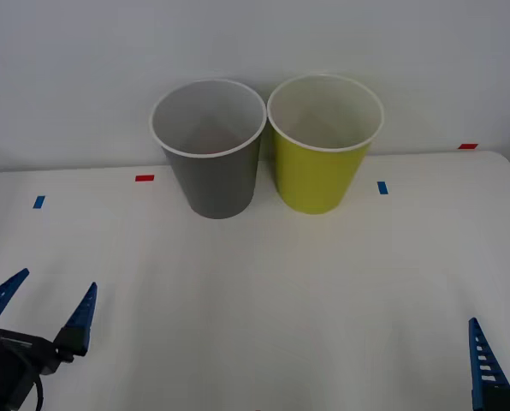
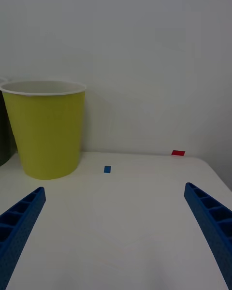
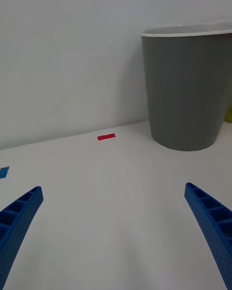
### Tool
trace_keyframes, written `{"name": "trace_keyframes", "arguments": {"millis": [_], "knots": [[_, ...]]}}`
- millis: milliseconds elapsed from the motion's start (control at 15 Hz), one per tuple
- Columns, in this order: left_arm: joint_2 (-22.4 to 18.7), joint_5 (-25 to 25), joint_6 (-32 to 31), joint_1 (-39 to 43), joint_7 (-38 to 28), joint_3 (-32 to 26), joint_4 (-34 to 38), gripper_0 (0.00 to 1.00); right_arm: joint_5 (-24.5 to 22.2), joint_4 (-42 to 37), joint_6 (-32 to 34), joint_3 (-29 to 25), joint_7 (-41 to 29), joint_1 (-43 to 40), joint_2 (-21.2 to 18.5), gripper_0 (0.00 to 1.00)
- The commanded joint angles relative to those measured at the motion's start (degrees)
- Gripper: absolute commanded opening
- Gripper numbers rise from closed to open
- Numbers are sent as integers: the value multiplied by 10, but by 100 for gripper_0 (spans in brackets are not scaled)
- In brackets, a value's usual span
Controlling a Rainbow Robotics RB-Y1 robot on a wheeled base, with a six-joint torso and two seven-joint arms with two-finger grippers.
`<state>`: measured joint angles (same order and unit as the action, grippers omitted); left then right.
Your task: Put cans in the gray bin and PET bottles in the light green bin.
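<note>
gray bin and light green bin side by side at table's far edge, a reddish shape faint inside the gray; left gripper and right gripper wide, empty, raised near corners — sorting looks done

white table, red and blue tape marks, white wall

Gray bin left of & touching light green bin, at table rear.
</note>
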<state>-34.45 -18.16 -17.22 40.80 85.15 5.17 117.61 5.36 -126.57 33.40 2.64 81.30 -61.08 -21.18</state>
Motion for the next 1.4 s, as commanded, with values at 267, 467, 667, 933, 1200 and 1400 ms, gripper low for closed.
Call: {"name": "trace_keyframes", "arguments": {"millis": [267, 467, 667, 933, 1200, 1400], "knots": [[5, 11, -66, 83, -29, -2, 0, 100, 0, 0, 0, 0, 0, 0, 0, 100], [22, 23, -94, 130, -35, -2, 0, 100, 0, 0, 0, 0, 0, 0, 0, 100], [48, 62, -105, 169, -42, -10, 1, 100, 0, 0, 0, 0, 0, 0, 0, 100], [59, 71, -121, 197, -46, -13, 2, 100, 0, 0, 0, 0, 0, 0, 0, 100], [59, 75, -121, 201, -45, -14, 3, 100, 0, 0, 0, 0, 0, 0, 0, 100], [59, 75, -121, 201, -45, -14, 3, 100, 0, 0, 0, 0, 0, 0, 0, 100]]}}
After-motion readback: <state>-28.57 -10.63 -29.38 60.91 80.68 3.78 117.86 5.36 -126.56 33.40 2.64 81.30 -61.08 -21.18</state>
